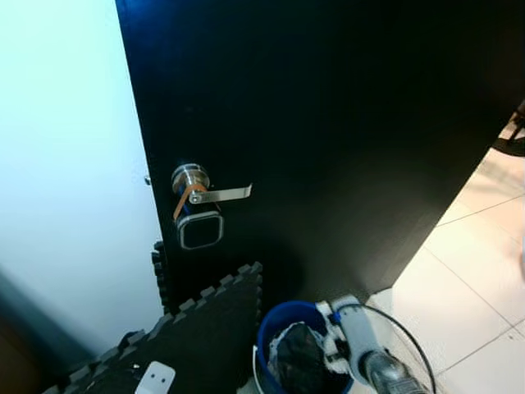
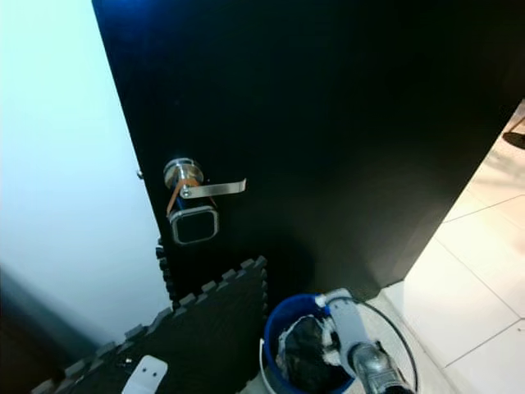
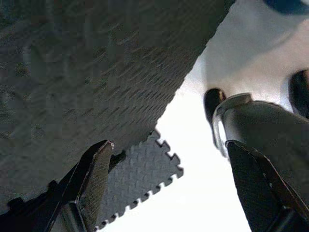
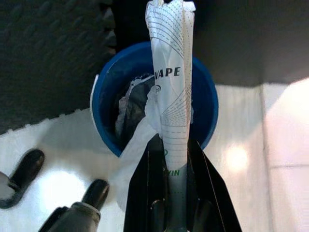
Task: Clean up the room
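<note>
A blue bucket (image 1: 275,328) stands on the floor at the foot of a black door, with dark, crumpled rubbish inside. In the right wrist view my right gripper (image 4: 174,142) is shut on a long white paper wrapper (image 4: 172,87) with printed letters, held directly above the bucket (image 4: 108,87). From the head, the wrapper (image 1: 351,322) lies over the bucket's right rim, with my silver right arm (image 1: 385,373) behind it. My left gripper (image 3: 169,145) hangs open over the floor, nothing between its fingers.
The black door (image 1: 328,123) has a silver lever handle (image 1: 217,194) with a square-faced object hanging from it by a strap. A dark foam puzzle mat (image 1: 205,328) lies left of the bucket with a white part of my left arm in front of it. Pale tile floor (image 1: 484,271) opens to the right.
</note>
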`<state>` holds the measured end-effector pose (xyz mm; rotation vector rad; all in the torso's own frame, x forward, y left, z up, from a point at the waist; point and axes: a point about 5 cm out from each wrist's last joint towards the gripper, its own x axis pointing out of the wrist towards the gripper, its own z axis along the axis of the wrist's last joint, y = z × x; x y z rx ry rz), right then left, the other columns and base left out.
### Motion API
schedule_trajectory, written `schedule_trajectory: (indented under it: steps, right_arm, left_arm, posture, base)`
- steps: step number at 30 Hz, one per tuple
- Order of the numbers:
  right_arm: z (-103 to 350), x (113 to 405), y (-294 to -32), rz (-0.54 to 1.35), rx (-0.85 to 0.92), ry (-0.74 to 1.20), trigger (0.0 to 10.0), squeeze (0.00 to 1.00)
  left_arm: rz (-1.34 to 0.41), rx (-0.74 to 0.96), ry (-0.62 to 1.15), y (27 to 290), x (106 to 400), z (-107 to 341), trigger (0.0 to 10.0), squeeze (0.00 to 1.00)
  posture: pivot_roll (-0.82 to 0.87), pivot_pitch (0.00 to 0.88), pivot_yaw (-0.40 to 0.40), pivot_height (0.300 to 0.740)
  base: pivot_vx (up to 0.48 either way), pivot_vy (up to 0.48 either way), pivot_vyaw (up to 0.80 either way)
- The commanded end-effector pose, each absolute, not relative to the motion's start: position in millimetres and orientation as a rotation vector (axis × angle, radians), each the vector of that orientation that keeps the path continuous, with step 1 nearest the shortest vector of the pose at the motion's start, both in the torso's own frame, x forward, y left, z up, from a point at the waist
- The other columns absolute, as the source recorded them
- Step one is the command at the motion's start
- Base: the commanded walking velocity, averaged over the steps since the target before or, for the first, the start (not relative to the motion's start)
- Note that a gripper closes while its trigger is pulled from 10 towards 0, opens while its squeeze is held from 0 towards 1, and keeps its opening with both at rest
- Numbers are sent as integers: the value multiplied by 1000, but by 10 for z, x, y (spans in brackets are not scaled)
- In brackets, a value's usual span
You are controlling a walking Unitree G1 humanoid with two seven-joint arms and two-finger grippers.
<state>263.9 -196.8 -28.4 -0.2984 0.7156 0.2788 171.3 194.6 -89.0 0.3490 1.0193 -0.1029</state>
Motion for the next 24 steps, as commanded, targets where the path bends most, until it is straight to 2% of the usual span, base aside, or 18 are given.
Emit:
schedule_trajectory:
  steps: [1,6,10,11,19,24]
  right_arm:
    - [-230,2699,-1969,304,-342,694,10000,0]
    - [-176,2774,-1904,330,-369,671,10000,0]
    - [-115,2863,-1742,390,-398,633,10000,0]
    - [-86,2901,-1659,415,-398,615,10000,0]
    - [-12,2987,-1478,458,-383,578,10000,0]
    - [37,3049,-1357,468,-376,571,10000,0]
  left_arm:
    - [-104,345,1027,1923,1679,-908,10000,0]
    - [-103,349,1031,1925,1663,-915,10000,0]
    - [-103,347,1035,1933,1639,-923,10000,0]
    - [-102,339,1038,1937,1628,-927,10000,0]
    - [-108,345,1043,1932,1616,-934,10000,0]
    - [-89,370,1027,1932,1627,-927,10000,0]
  posture:
    - [42,0,-59,740]
    - [44,0,-62,740]
    - [51,0,-68,740]
    - [52,0,-70,740]
    - [51,0,-72,740]
    - [66,0,-77,740]
  base:
    - [0,0,0]
    - [0,0,0]
    - [0,0,0]
    - [0,-401,0]
    - [0,-456,0]
    - [0,-202,0]
